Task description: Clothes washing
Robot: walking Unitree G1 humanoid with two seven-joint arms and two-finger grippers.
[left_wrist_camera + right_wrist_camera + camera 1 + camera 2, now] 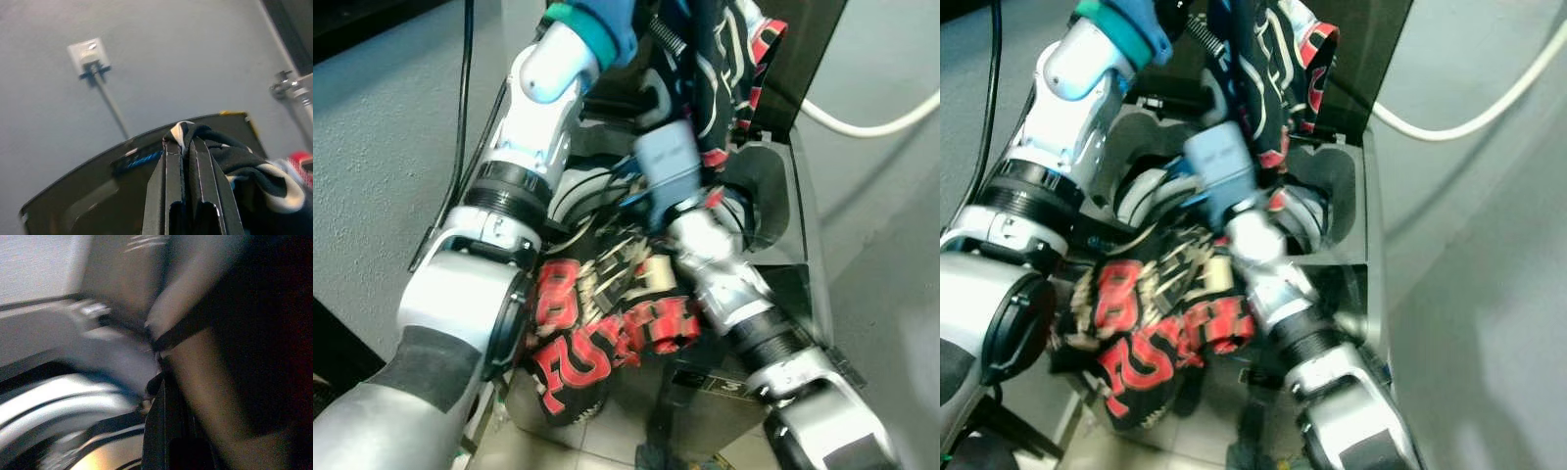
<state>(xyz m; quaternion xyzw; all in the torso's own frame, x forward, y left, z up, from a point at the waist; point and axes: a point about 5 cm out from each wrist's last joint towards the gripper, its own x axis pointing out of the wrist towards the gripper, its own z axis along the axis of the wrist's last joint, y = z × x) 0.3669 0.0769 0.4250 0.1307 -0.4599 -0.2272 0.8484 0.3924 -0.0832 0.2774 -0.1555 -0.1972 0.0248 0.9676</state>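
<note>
Left wrist view: left gripper (186, 147) is pinching a black printed garment (724, 69) above the washing machine (783, 186); right gripper's state: cannot tell.

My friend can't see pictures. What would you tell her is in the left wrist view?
Two black fingers of the robot's left gripper pinch a bunched piece of dark and white cloth. Behind them stands a dark raised lid, and beyond that a grey wall with a white socket and a cord plugged in.
</note>
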